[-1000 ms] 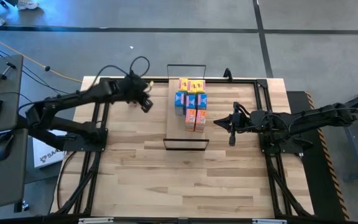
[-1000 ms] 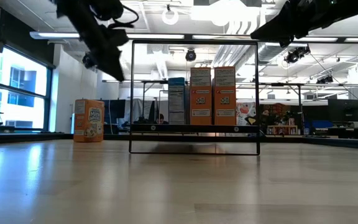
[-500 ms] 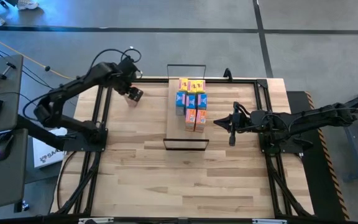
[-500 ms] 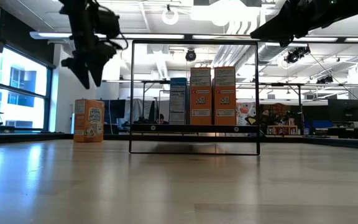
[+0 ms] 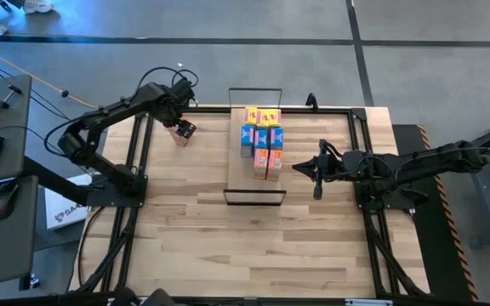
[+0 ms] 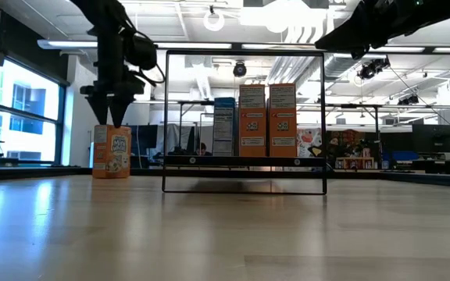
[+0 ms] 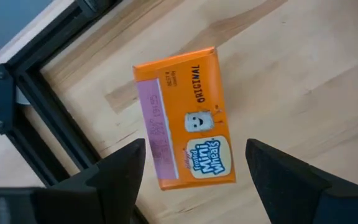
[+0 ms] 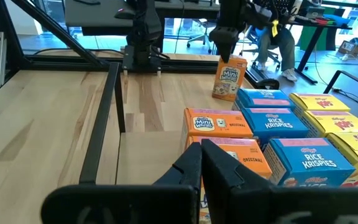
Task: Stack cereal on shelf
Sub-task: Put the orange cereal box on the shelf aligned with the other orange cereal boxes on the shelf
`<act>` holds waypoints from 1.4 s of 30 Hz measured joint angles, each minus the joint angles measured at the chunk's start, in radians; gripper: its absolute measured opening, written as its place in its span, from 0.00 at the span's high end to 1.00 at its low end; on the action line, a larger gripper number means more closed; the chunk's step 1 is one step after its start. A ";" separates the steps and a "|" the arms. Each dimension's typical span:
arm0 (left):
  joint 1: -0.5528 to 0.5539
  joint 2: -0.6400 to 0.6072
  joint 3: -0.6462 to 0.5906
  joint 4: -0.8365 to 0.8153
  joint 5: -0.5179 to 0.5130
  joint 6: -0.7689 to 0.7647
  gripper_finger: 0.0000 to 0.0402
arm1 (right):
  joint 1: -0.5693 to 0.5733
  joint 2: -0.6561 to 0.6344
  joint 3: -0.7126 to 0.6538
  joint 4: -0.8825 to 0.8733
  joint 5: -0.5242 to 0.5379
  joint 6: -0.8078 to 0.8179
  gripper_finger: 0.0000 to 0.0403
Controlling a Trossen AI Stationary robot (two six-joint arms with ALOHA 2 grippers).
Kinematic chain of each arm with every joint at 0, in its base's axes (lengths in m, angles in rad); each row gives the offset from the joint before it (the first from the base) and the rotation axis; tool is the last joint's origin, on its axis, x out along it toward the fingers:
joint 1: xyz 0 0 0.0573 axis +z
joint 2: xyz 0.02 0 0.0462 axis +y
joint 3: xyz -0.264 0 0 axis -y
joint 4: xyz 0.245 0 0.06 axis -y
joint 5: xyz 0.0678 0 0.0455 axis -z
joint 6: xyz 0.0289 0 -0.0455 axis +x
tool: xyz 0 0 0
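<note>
A lone orange cereal box stands upright on its bottom end on the tabletop, left of the shelf. The shelf is a light-wood board with black wire loops at its ends. My left gripper points down just above this box. It is open, with one finger on either side of the box top and neither touching it. Several orange, blue and yellow cereal boxes stand upright on the shelf, from its far end to past its middle. My right gripper hovers shut to the right of the shelf, holding nothing.
Black rails run along the tabletop on both sides, and the lone box stands close to the left one. Bare plank tabletop stretches from the shelf to the near edge. A person sits in the room beyond the table.
My left gripper has swung away from the shelf toward the table's far left. It tipped from a slant to point straight down, sank to just above the lone orange box, and opened. The boxes, the shelf and my right arm have stayed still.
</note>
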 joint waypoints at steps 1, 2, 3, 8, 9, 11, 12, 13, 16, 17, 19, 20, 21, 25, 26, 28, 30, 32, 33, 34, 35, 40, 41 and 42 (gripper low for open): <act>0.000 0.003 0.000 0.001 -0.001 0.001 0.33 | 0.000 0.000 0.000 0.000 0.000 0.000 1.00; 0.000 0.006 0.000 0.001 0.000 0.001 0.33 | 0.000 0.000 0.000 0.000 0.000 0.000 1.00; 0.000 0.009 0.000 0.002 0.003 0.003 0.33 | 0.000 0.000 0.000 0.000 0.000 0.000 1.00; 0.000 0.037 0.000 0.007 0.031 0.021 0.33 | 0.000 0.000 0.000 0.000 -0.004 0.000 1.00; 0.000 0.043 0.000 0.008 0.032 0.021 0.33 | 0.000 0.000 0.000 0.000 -0.004 0.000 1.00; 0.000 0.055 0.000 0.009 0.035 0.021 0.35 | 0.000 0.000 0.000 0.000 -0.004 0.000 1.00; 0.000 0.061 0.000 0.009 0.040 0.020 0.36 | 0.000 0.000 0.000 0.000 -0.004 0.000 1.00; 0.000 0.066 0.000 0.009 0.049 0.020 0.38 | 0.000 0.000 0.000 0.000 -0.004 0.000 1.00; 0.000 0.070 0.000 0.009 0.062 0.018 0.43 | 0.000 0.000 0.000 0.000 -0.004 0.000 1.00; 0.000 0.069 0.000 0.009 0.062 0.019 0.45 | 0.000 0.000 0.000 0.000 -0.004 0.000 1.00; 0.000 0.068 0.000 0.005 0.064 0.018 0.48 | 0.000 0.000 0.000 0.000 -0.004 0.000 1.00; 0.000 0.065 0.000 0.001 0.070 0.018 0.50 | 0.000 0.000 0.000 0.000 -0.003 0.000 1.00; 0.000 0.060 0.000 -0.007 0.079 0.018 0.51 | 0.000 0.000 0.000 0.000 -0.003 0.000 1.00; 0.000 0.028 0.000 -0.046 0.122 0.011 0.55 | 0.000 0.000 0.000 0.000 -0.003 0.000 1.00; -0.002 0.017 0.000 -0.060 0.146 0.001 0.55 | 0.000 0.000 0.000 0.000 -0.003 0.000 1.00; -0.009 -0.009 0.000 -0.093 0.203 -0.021 0.56 | 0.000 0.000 0.000 0.000 -0.003 0.001 1.00; -0.026 -0.041 0.000 -0.122 0.245 -0.059 0.56 | 0.000 0.000 0.000 0.000 -0.003 0.000 1.00; -0.059 -0.078 0.000 -0.130 0.274 -0.105 0.56 | 0.000 0.000 0.000 0.000 -0.003 0.000 1.00; -0.076 -0.097 0.000 -0.129 0.287 -0.131 0.56 | 0.000 0.000 0.000 0.000 -0.003 0.000 1.00; -0.095 -0.117 0.000 -0.128 0.302 -0.162 0.56 | 0.000 0.000 0.000 0.000 -0.003 0.000 1.00; -0.114 -0.137 0.000 -0.125 0.313 -0.193 0.56 | 0.000 0.000 0.000 0.000 -0.003 0.001 1.00; -0.225 -0.211 0.001 -0.087 0.316 -0.362 0.55 | 0.000 0.000 0.000 0.000 -0.002 0.000 1.00; -0.246 -0.221 0.001 -0.077 0.316 -0.396 0.55 | 0.000 0.000 0.000 0.000 0.001 0.000 1.00; -0.267 -0.228 0.001 -0.063 0.316 -0.431 0.55 | 0.000 0.000 0.000 0.000 0.001 0.000 1.00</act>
